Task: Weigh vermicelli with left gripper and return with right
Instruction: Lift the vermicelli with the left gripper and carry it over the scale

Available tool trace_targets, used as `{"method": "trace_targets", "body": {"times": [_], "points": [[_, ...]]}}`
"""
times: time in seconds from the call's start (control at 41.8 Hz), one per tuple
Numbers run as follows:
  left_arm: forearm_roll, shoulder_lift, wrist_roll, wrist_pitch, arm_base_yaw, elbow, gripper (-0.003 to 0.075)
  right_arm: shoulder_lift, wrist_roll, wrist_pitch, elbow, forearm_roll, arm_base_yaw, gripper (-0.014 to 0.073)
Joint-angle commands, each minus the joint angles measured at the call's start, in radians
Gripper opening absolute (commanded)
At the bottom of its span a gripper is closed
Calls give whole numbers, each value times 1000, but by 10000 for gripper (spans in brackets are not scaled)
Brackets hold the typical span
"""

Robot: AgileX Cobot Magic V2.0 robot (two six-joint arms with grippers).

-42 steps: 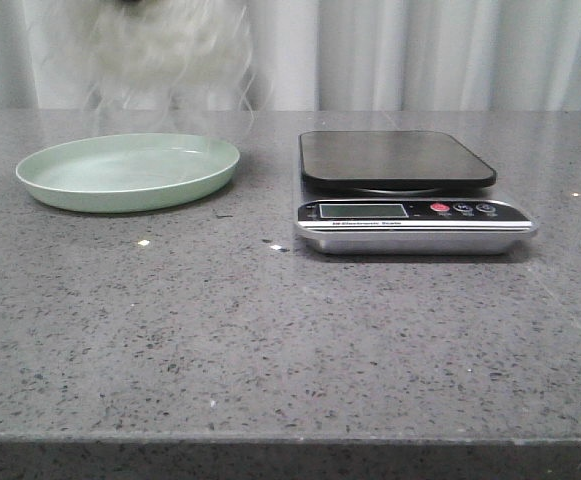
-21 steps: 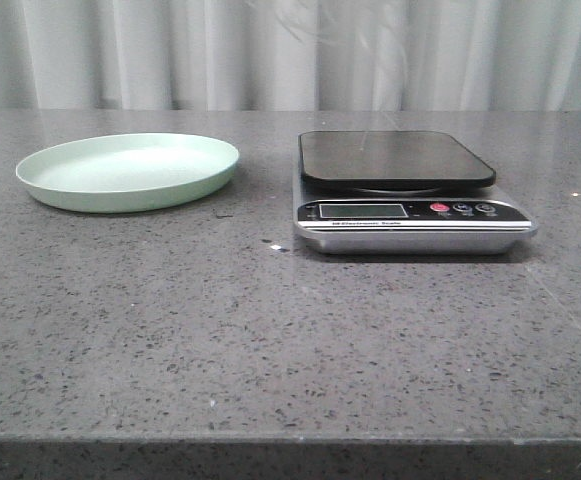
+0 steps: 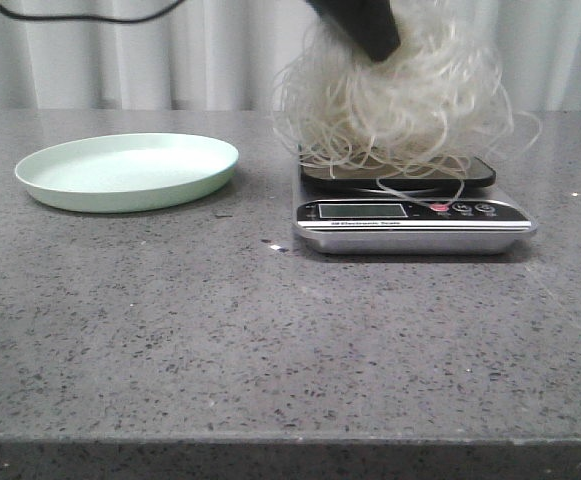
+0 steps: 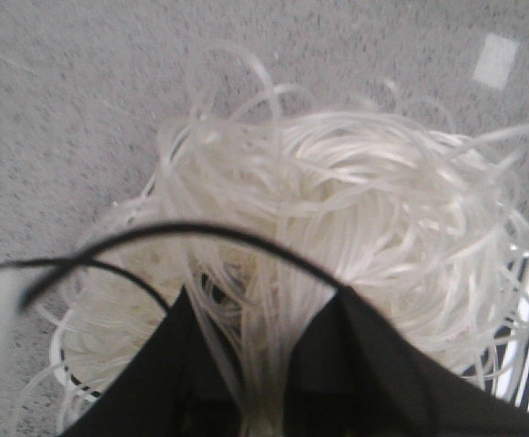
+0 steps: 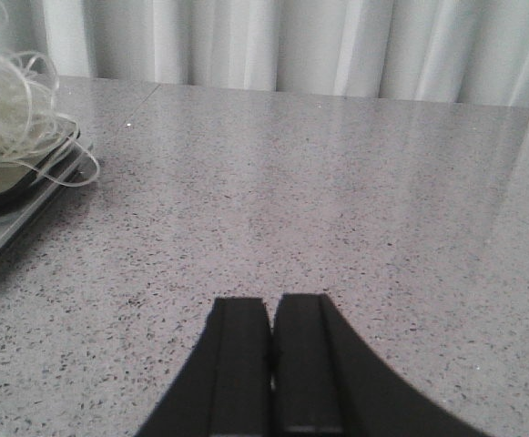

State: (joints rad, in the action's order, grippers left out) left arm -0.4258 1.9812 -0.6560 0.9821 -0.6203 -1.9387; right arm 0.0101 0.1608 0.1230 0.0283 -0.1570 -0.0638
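Vermicelli [image 3: 400, 110], fluffy whitish translucent noodle nest: centre-right of frame, settling on black-topped silver scale [image 3: 410, 225], pinched by matte black left claw [image 3: 365, 25]. Right claw [image 5: 271, 364] closed, empty. Risk: overhanging strands dragging on grey speckled bench [image 3: 270, 340], skewing reading.

The vermicelli [image 3: 400, 110] is translucent whitish, its strands glassy and pale cream where they bunch. The left gripper [image 3: 362, 22] is matte black, and so is the right gripper [image 5: 271, 355]. The plate [image 3: 127, 172] is pale mint green. The scale [image 3: 410, 222] has a dark glossy platform, a silver body and a black panel with one red button. The tabletop [image 3: 270, 340] is grey — finely speckled dark and light. The curtain [image 3: 220, 50] is whitish-grey.
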Motion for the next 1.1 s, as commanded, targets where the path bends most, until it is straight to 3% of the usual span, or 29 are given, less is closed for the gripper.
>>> {"method": "trace_targets", "body": {"times": [0.0, 0.192, 0.335, 0.598, 0.694, 1.077], "points": [[-21, -45, 1, -37, -7, -33, 145, 17, 2, -81, -8, 5, 2, 151], [11, -35, 1, -16, -7, -33, 154, 17, 2, -81, -8, 5, 2, 151], [13, -35, 1, 9, -7, -33, 203, 17, 2, -81, -8, 5, 2, 151], [13, -37, 1, 77, -7, -39, 464, 17, 2, -81, -8, 5, 2, 151], [15, -37, 1, 100, -7, -51, 524, 17, 2, -81, -8, 5, 2, 151], [19, -60, 12, 241, 11, -181, 534, 17, 2, -81, -8, 5, 2, 151]]}}
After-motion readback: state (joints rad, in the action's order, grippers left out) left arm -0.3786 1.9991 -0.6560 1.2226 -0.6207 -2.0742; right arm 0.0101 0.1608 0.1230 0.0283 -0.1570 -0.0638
